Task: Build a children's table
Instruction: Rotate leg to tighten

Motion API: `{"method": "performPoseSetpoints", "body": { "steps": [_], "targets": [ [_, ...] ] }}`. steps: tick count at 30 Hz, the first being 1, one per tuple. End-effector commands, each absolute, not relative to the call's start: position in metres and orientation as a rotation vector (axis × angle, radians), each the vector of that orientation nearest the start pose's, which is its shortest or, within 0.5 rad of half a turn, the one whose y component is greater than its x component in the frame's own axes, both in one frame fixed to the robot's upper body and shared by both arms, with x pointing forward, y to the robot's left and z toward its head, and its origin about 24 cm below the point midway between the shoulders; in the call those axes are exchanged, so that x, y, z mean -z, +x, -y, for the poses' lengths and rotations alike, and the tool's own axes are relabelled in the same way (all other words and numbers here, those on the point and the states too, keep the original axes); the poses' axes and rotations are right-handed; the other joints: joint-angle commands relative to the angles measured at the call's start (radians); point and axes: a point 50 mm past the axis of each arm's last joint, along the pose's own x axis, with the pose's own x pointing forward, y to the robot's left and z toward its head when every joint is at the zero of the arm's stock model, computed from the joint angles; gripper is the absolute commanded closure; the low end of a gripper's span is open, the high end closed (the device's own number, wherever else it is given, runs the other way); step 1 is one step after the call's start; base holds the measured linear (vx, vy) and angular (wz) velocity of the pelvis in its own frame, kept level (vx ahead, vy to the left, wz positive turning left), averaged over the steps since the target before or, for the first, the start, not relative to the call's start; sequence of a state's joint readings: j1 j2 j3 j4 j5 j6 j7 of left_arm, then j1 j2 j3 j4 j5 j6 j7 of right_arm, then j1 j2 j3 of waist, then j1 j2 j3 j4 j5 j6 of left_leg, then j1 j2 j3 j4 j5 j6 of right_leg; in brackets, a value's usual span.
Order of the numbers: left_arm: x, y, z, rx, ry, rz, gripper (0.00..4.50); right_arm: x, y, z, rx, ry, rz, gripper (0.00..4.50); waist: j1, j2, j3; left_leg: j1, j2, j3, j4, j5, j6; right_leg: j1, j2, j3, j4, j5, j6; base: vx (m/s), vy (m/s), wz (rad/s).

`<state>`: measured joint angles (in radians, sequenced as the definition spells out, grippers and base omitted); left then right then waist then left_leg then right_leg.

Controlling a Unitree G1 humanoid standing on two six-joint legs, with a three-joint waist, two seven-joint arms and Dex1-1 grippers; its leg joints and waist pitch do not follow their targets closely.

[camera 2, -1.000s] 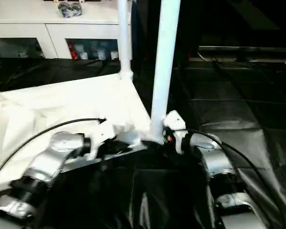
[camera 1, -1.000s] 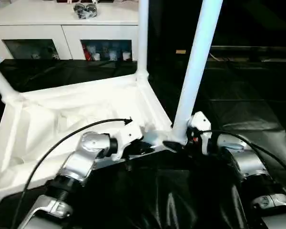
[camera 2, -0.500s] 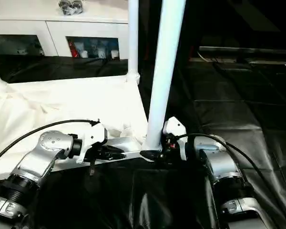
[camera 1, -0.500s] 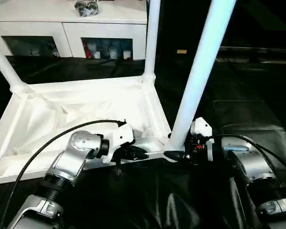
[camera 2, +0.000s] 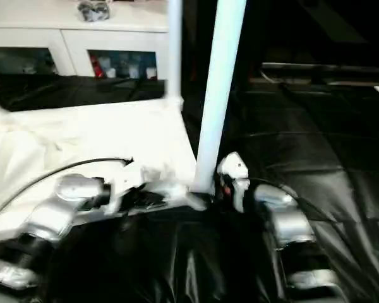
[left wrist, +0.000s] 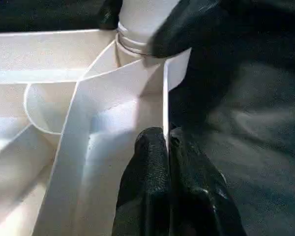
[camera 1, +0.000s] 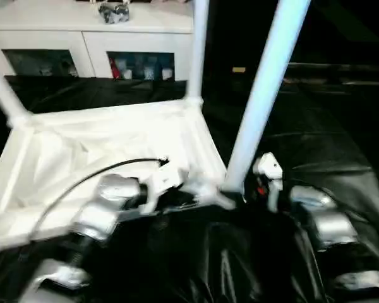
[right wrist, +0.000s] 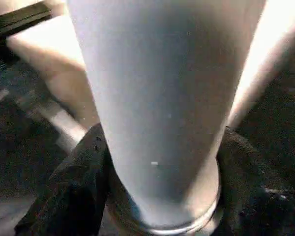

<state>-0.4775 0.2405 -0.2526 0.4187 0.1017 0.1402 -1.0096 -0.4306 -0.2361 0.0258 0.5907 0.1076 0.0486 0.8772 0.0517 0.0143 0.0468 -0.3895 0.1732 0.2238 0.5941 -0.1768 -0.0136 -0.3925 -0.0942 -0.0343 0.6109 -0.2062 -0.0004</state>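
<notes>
The left gripper [left wrist: 168, 147] is pinching the thin near edge wall of the upturned tabletop [camera 1: 101, 145], one black finger [left wrist: 147, 172] on the inside of the wall and the other on the outside. That wall is running straight to the near right corner socket, just beyond the fingertips.

The right gripper [right wrist: 162, 196] is clamping the base of the near leg [camera 1: 265, 88] from the other side, its black fingers [right wrist: 73, 182] wrapping around the tube right above the socket collar. The leg is standing in that corner and leaning slightly to the right as it rises out of the top of the head views.

A second leg [camera 1: 198, 50] is standing upright in the far right corner, and a third leg [camera 1: 3, 95] is slanting up from the far left corner. The tabletop is lying ribbed side up on a black sheet [camera 1: 316, 126]. Behind it, a white cabinet [camera 1: 88, 44] with glass doors is standing against the far side.
</notes>
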Motion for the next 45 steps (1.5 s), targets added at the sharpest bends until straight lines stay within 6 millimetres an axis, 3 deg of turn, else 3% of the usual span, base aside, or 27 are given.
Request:
{"method": "performPoseSetpoints", "body": {
  "steps": [1,2,6,8,10,12,17,21,23,27,29,34,35,36,41,45],
  "targets": [
    [-0.058,0.308,-0.053,1.167,0.314,-0.207,4.5,-0.007,0.302,0.106,-0.92,-0.023,-0.334,1.85,-0.004,-0.013,-0.052,0.032,0.065,-0.043,-0.082,-0.296,-0.008,0.024,-0.062,0.034,-0.085,-0.283,-0.216,0.0,0.0,0.0],
    [-0.059,0.31,-0.045,1.134,0.309,-0.207,4.5,-0.005,0.306,0.099,-0.851,-0.029,-0.337,1.85,-0.007,-0.011,-0.045,0.038,0.062,-0.045,-0.084,-0.345,-0.02,0.015,-0.061,0.035,-0.097,-0.371,-0.191,0.0,0.0,0.0],
    [-0.061,0.316,-0.027,1.068,0.303,-0.204,4.5,-0.007,0.32,0.078,-0.679,-0.016,-0.328,1.85,-0.016,-0.007,-0.048,0.041,0.057,-0.053,-0.086,-0.382,-0.037,0.013,-0.064,0.033,-0.106,-0.455,-0.155,0.0,0.0,0.0],
    [-0.063,0.316,-0.024,1.079,0.306,-0.198,4.5,-0.014,0.324,0.07,-0.677,-0.008,-0.294,1.85,-0.018,-0.01,-0.052,0.035,0.057,-0.051,-0.086,-0.367,-0.024,0.015,-0.062,0.034,-0.106,-0.417,-0.149,0.0,0.0,0.0],
    [-0.065,0.315,-0.028,1.101,0.315,-0.19,4.5,-0.021,0.325,0.067,-0.725,0.016,-0.253,1.29,-0.014,-0.007,-0.053,0.031,0.059,-0.049,-0.086,-0.343,-0.009,0.017,-0.062,0.035,-0.101,-0.357,-0.159,0.0,0.0,0.0],
    [-0.065,0.315,-0.031,1.111,0.32,-0.191,4.5,-0.022,0.326,0.068,-0.733,0.023,-0.247,1.09,-0.013,-0.006,-0.056,0.028,0.059,-0.047,-0.085,-0.313,0.004,0.021,-0.059,0.034,-0.095,-0.293,-0.174,0.0,0.0,0.0],
    [-0.065,0.313,-0.049,1.162,0.33,-0.179,4.5,-0.024,0.325,0.089,-0.797,-0.042,-0.238,0.64,-0.012,-0.005,-0.059,0.023,0.059,-0.043,-0.079,-0.262,0.038,0.028,-0.06,0.031,-0.085,-0.213,-0.206,0.0,0.0,0.0],
    [-0.065,0.311,-0.063,1.205,0.333,-0.184,4.5,-0.025,0.325,0.105,-0.848,-0.096,-0.24,0.64,-0.012,-0.005,-0.06,0.023,0.059,-0.04,-0.075,-0.238,0.054,0.028,-0.059,0.031,-0.082,-0.176,-0.223,0.0,0.0,0.0],
    [-0.065,0.31,-0.072,1.233,0.341,-0.191,4.5,-0.026,0.323,0.113,-0.901,-0.125,-0.243,0.64,-0.012,-0.003,-0.064,0.019,0.059,-0.04,-0.072,-0.199,0.068,0.034,-0.057,0.029,-0.074,-0.117,-0.236,0.0,0.0,0.0],
    [-0.064,0.308,-0.086,1.275,0.365,-0.212,4.5,-0.03,0.317,0.124,-1.027,-0.138,-0.251,0.64,-0.007,-0.002,-0.067,0.02,0.063,-0.035,-0.066,-0.159,0.094,0.032,-0.052,0.027,-0.063,-0.036,-0.258,0.0,0.0,0.0],
    [-0.064,0.307,-0.094,1.304,0.376,-0.218,4.5,-0.031,0.309,0.132,-1.135,-0.141,-0.276,0.64,0.004,-0.004,-0.067,0.021,0.065,-0.033,-0.063,-0.15,0.11,0.033,-0.051,0.024,-0.058,-0.013,-0.269,0.0,0.0,0.0],
    [-0.065,0.307,-0.103,1.342,0.387,-0.235,4.5,-0.034,0.303,0.137,-1.224,-0.146,-0.29,0.8,0.011,-0.003,-0.065,0.021,0.067,-0.033,-0.065,-0.179,0.09,0.029,-0.054,0.026,-0.06,-0.064,-0.269,0.0,0.0,0.0],
    [-0.066,0.307,-0.105,1.344,0.387,-0.237,4.5,-0.034,0.302,0.138,-1.251,-0.142,-0.301,0.8,0.015,0.022,-0.065,0.023,0.067,-0.037,-0.066,-0.186,0.081,0.028,-0.055,0.025,-0.059,-0.068,-0.269,0.0,0.0,0.0],
    [-0.066,0.308,-0.107,1.349,0.385,-0.24,4.5,-0.035,0.299,0.138,-1.281,-0.141,-0.312,0.92,0.011,0.011,-0.065,0.024,0.067,-0.035,-0.068,-0.203,0.073,0.028,-0.051,0.025,-0.063,-0.067,-0.27,0.0,0.0,0.0],
    [-0.064,0.308,-0.106,1.371,0.384,-0.25,4.5,-0.033,0.293,0.138,-1.335,-0.152,-0.336,1.23,0.014,0.021,-0.066,0.024,0.066,-0.035,-0.067,-0.203,0.06,0.03,-0.052,0.025,-0.059,-0.03,-0.282,0.0,0.0,0.0],
    [-0.064,0.306,-0.105,1.391,0.383,-0.252,4.5,-0.033,0.29,0.138,-1.361,-0.155,-0.347,1.57,0.018,0.016,-0.067,0.024,0.066,-0.035,-0.066,-0.202,0.06,0.031,-0.053,0.025,-0.059,-0.032,-0.28,0.0,0.0,0.0]
  ]
}}
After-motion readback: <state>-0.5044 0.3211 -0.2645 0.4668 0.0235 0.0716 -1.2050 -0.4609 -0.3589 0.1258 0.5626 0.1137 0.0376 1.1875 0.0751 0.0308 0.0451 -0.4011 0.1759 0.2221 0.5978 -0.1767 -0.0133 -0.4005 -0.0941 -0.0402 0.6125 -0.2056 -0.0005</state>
